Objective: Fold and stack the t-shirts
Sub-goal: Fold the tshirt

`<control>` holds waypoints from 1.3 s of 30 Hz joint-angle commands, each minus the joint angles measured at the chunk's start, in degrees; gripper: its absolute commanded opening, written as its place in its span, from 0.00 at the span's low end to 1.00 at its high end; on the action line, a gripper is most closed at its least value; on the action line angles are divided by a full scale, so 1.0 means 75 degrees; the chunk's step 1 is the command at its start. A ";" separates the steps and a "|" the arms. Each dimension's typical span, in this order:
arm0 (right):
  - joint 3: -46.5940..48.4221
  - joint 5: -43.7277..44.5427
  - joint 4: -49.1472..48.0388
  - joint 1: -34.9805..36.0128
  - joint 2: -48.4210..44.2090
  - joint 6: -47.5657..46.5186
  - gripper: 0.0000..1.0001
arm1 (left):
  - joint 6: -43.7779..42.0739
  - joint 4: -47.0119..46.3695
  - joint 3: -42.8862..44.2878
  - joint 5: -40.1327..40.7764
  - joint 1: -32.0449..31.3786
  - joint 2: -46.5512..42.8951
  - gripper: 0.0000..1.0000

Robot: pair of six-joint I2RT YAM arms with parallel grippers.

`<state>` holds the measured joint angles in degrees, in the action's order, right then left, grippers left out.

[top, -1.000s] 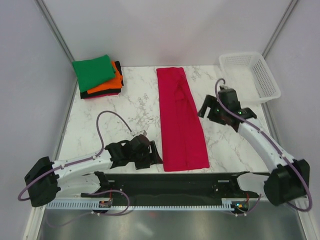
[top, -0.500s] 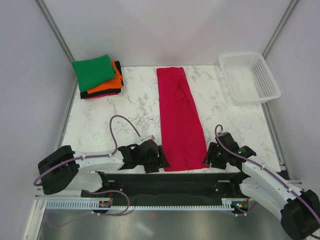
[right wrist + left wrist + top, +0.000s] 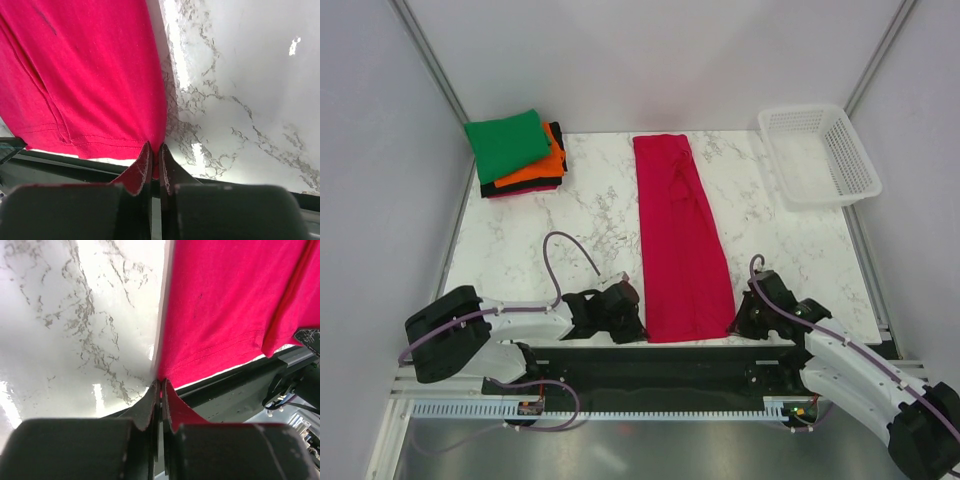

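You have crimson shirt (image 3: 680,240) lying as long narrow strip on surface (image 3: 540,240), near hem at both tool tips. Left end effector (image 3: 160,389) clamped shut on hem corner; cloth spreads ahead and to its right. Right end effector (image 3: 155,150) clamped shut on opposite corner; cloth ahead and to its left. Expect thin, limp, light cloth: likely sags between holds, drags on surface, slips from shallow bite. Stitched hem is best hold; lift both evenly. Far ahead-left of left end effector sits folded stack (image 3: 515,155).

Robot lab cell, plain white partition walls (image 3: 670,60), metal corner posts (image 3: 432,60), marble-look tabletop (image 3: 550,215)
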<state>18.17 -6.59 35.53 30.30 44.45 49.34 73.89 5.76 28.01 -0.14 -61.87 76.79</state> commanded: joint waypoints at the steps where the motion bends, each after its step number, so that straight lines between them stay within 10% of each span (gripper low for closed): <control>1: -0.0196 0.0000 0.0079 0.0084 -0.0195 0.0042 0.02 | -0.0160 -0.0112 0.0156 0.0370 -0.0048 0.0015 0.05; 18: 0.1019 0.0093 0.1626 0.0799 -0.1415 0.0652 0.00 | 0.0519 0.1515 0.0015 0.1106 -0.0634 -0.2562 0.02; 26: 0.4192 0.2247 0.1510 0.0659 0.1289 -0.0612 0.00 | -0.1318 0.2935 0.1971 0.1522 0.0886 -0.2354 0.02; 39: 0.7617 0.1771 0.0115 -0.1204 0.6268 -0.2476 0.00 | -0.3698 0.2561 0.5450 -0.0881 0.4239 0.2060 0.02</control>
<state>69.60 6.42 39.24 22.92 85.80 35.59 52.80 24.80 63.46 -1.15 -33.04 85.73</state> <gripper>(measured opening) 0.091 0.025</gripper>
